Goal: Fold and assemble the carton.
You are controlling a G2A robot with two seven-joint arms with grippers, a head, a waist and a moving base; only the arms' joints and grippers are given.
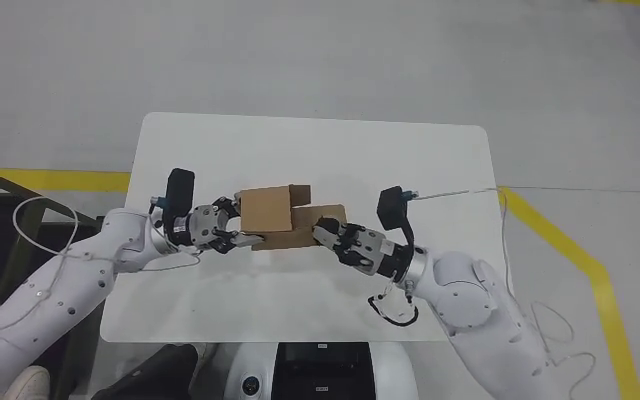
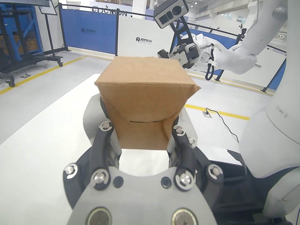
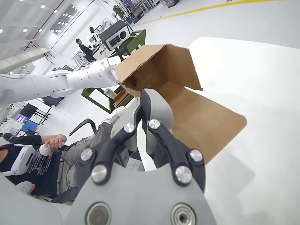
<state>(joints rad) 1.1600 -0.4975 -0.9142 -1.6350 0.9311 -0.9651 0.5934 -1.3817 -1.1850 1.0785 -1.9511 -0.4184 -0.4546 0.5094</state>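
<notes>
Looks about half done, with the carton (image 1: 281, 213) held over the middle of the tabletop (image 1: 420, 160), left claw (image 2: 143, 124) clamped on its seemingly closed end, right claw (image 3: 144, 100) pinched tight on a wall of the open end, flaps there yet to be tucked.

the white table (image 1: 300, 300) before me has rounded corners and sits on grey floor (image 1: 300, 50); yellow lines (image 1: 60, 180) run at nine and three o'clock.

The left pincer (image 2: 143, 122) clamps the near end of the carton (image 2: 145, 85).
</notes>
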